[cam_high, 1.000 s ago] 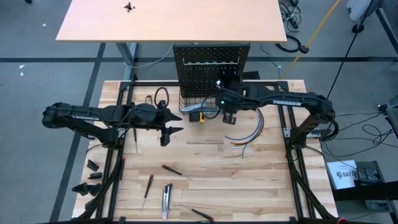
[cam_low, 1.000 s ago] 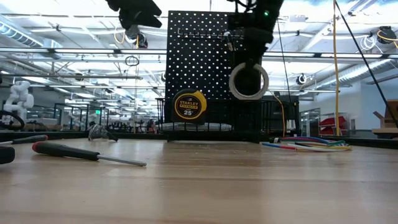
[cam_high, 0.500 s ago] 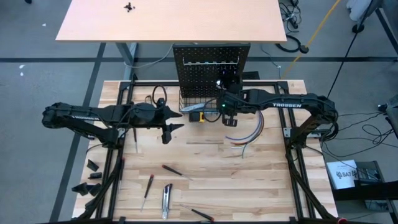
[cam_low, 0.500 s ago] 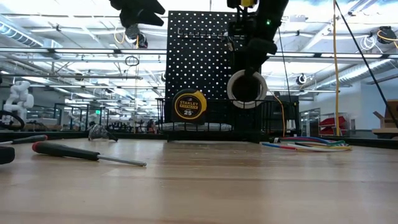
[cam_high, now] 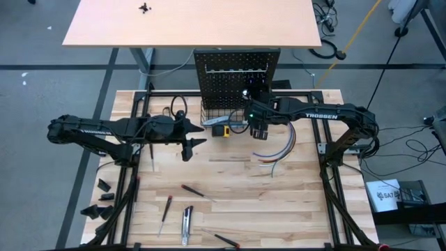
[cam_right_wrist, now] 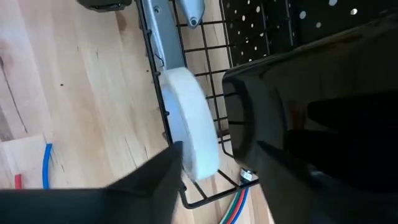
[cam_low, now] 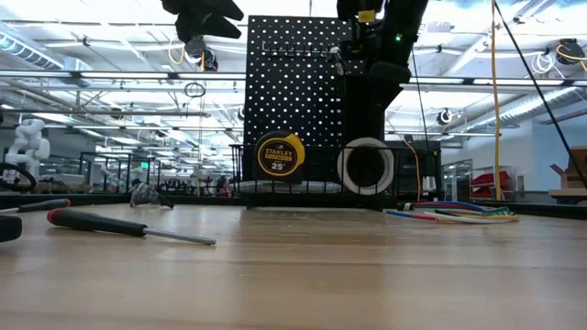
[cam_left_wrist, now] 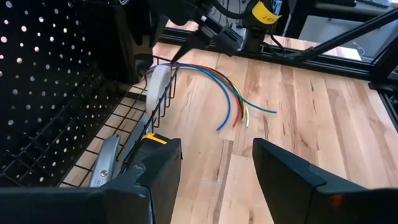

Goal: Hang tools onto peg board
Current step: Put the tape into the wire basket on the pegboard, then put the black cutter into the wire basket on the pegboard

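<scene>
Left gripper [cam_high: 193,144] waits over the wooden tabletop [cam_high: 230,202] with its fingers apart and empty; I see red-and-black screwdrivers [cam_high: 193,190] and a grey utility knife [cam_high: 186,225] lying on the near side of it. Right gripper [cam_right_wrist: 217,168] hangs at the front of the upright black perforated peg board [cam_low: 293,92], jaws spread. Between its fingers [cam_right_wrist: 249,118], untouched, the white tape roll [cam_low: 365,166] stands against the black wire basket [cam_right_wrist: 199,50]. Beside it hangs the yellow tape measure [cam_low: 279,154].
</scene>
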`<state>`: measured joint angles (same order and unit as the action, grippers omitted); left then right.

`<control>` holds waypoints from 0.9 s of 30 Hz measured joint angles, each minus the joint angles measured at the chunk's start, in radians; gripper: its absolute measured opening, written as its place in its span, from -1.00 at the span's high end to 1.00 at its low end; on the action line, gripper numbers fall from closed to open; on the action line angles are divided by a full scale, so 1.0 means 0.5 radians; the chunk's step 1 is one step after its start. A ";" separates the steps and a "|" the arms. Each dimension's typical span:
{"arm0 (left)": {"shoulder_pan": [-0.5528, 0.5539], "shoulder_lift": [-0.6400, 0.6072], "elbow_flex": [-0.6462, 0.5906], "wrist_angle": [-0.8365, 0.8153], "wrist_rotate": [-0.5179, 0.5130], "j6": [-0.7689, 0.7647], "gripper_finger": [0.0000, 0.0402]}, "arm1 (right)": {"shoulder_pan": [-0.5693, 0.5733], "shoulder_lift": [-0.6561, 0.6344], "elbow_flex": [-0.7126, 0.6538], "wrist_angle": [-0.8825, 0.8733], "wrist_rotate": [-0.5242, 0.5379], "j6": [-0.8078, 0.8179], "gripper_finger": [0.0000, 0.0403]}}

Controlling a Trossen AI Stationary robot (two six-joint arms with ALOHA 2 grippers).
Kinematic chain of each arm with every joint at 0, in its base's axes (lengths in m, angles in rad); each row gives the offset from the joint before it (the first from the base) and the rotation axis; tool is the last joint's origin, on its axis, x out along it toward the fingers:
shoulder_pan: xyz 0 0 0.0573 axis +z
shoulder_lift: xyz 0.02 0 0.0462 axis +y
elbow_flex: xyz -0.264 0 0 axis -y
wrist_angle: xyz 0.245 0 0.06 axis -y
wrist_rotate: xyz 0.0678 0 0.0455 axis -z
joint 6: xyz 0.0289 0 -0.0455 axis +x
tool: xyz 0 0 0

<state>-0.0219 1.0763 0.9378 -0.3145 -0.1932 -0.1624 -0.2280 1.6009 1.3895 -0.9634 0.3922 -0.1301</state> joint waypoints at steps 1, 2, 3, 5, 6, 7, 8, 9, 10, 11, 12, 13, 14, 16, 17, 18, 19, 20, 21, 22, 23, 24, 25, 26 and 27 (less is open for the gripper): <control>0.000 0.000 -0.001 0.000 0.000 -0.017 0.00 | 0.000 0.000 0.000 -0.002 -0.001 0.017 -0.07; 0.000 0.000 -0.001 0.000 0.000 -0.023 0.00 | 0.000 0.000 0.000 -0.009 -0.003 0.031 -0.13; 0.000 0.000 -0.001 0.000 0.000 -0.027 0.00 | 0.002 0.000 0.000 -0.021 -0.004 0.040 -0.19; 0.000 0.000 -0.001 -0.002 0.000 -0.028 0.00 | 0.002 0.000 0.000 -0.047 -0.010 0.070 -0.27; 0.000 0.000 -0.001 -0.001 0.000 -0.028 0.00 | 0.002 0.000 0.000 -0.054 -0.010 0.086 -0.30; 0.000 0.000 -0.001 -0.002 0.000 -0.028 0.00 | 0.008 0.000 0.001 -0.064 -0.010 0.110 -0.32; 0.000 0.000 -0.001 -0.004 0.001 -0.027 0.00 | 0.016 -0.004 0.006 -0.085 -0.010 0.138 -0.33; -0.001 0.000 0.000 -0.006 0.001 -0.028 0.00 | 0.027 -0.008 0.016 -0.109 -0.011 0.157 -0.34; 0.000 0.000 -0.001 -0.014 0.003 -0.028 0.00 | 0.043 -0.014 0.029 -0.118 -0.008 0.179 -0.34; -0.001 -0.008 -0.001 -0.032 0.014 -0.028 0.00 | 0.064 -0.028 0.052 -0.121 0.003 0.199 -0.34; -0.001 -0.017 -0.001 -0.062 0.027 -0.030 0.00 | 0.087 -0.048 0.077 -0.126 0.002 0.218 -0.33; -0.001 -0.027 -0.001 -0.085 0.048 -0.033 0.00 | 0.112 -0.065 0.106 -0.135 0.005 0.237 -0.33; -0.001 -0.043 -0.001 -0.100 0.069 -0.041 0.00 | 0.137 -0.084 0.133 -0.137 0.004 0.255 -0.32; -0.001 -0.069 -0.001 -0.179 0.112 -0.084 0.00 | 0.197 -0.102 0.198 -0.143 0.003 0.295 -0.31; -0.001 -0.082 -0.001 -0.215 0.135 -0.108 0.00 | 0.224 -0.114 0.228 -0.146 0.002 0.317 -0.31; -0.001 -0.090 -0.001 -0.266 0.159 -0.134 0.00 | 0.254 -0.121 0.262 -0.152 0.002 0.342 -0.31; -0.001 -0.095 -0.001 -0.313 0.188 -0.163 0.00 | 0.280 -0.131 0.298 -0.156 -0.001 0.368 -0.31; -0.002 -0.100 -0.001 -0.358 0.218 -0.185 0.00 | 0.307 -0.140 0.326 -0.163 -0.004 0.396 -0.31; -0.006 -0.102 -0.001 -0.414 0.248 -0.193 0.00 | 0.336 -0.144 0.349 -0.172 -0.006 0.421 -0.31; -0.015 -0.104 -0.001 -0.470 0.278 -0.206 0.00 | 0.363 -0.145 0.369 -0.183 -0.012 0.452 -0.31; -0.026 -0.104 -0.001 -0.524 0.305 -0.216 0.00 | 0.389 -0.145 0.390 -0.200 -0.028 0.487 -0.31; -0.036 -0.104 -0.001 -0.586 0.330 -0.225 0.00 | 0.413 -0.145 0.409 -0.215 -0.064 0.514 -0.31; -0.046 -0.104 -0.001 -0.647 0.344 -0.234 0.00 | 0.436 -0.146 0.423 -0.219 -0.119 0.545 -0.31; -0.056 -0.104 -0.001 -0.697 0.372 -0.238 0.00 | 0.456 -0.148 0.437 -0.215 -0.181 0.579 -0.31; -0.069 -0.104 -0.001 -0.742 0.401 -0.239 0.00 | 0.475 -0.149 0.445 -0.205 -0.243 0.617 -0.31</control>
<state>-0.0566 1.0245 0.9375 -0.6857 0.0074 -0.2817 0.0093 1.5265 1.6119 -1.0660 0.2707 0.1783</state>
